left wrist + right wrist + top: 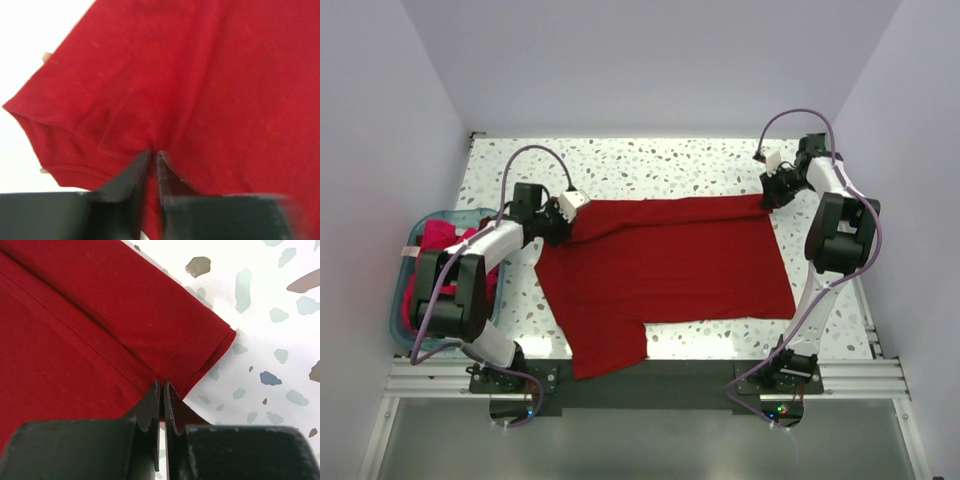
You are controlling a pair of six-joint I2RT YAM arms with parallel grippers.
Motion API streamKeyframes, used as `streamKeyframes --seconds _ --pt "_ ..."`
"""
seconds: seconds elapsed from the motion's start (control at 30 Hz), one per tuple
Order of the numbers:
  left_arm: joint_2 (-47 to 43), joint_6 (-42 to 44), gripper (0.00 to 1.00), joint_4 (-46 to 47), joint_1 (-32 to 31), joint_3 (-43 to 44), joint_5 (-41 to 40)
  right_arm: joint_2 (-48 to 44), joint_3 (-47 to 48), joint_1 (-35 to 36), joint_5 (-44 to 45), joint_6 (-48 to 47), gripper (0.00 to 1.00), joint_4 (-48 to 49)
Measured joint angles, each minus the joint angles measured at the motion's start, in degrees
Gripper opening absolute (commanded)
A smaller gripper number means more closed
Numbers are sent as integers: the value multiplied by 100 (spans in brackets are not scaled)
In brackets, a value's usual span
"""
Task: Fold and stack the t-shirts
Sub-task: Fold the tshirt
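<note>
Crimson t-shirt (670, 265) lies spread flat on the speckled table (620, 160), between the two arms. Its far edge is turned over in a narrow fold running across the width, and one sleeve hangs toward the near edge at lower left. Left gripper (558, 222) sits at the shirt's far-left corner, by the sleeve. In the left wrist view its fingers (132, 180) are drawn almost together with only a slit between them, and creases in the cloth converge on the tips, so it reads as a pinch on the fabric. Right gripper (767, 195) sits at the far-right corner. In the right wrist view its fingers (147, 410) are pressed close, and the tips nip the doubled hem just inside the corner of the fold. Teal basket (396, 310) stands on the table's left side, beside the left arm, and holds brighter pinkish-red t-shirts (438, 238) in a loose heap.
</note>
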Motion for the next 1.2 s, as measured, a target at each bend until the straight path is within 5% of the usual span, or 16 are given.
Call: streamKeyframes --seconds 0.2,0.27,0.57,0.83,1.2 --pt "98 437 46 -719 26 129 367 2 55 2 188 -74 48 -181" --pt "96 621 48 -1150 90 367 590 2 155 0 245 -103 52 -306" --pt "564 686 69 -1998 315 2177 1320 9 922 52 304 -133 50 -796" --pt "1823 315 68 -2159 262 2780 1493 328 1215 400 326 -363 44 -1239" --pt "2385 131 67 -2085 -275 2931 1032 682 1078 566 649 -837 42 -1609"
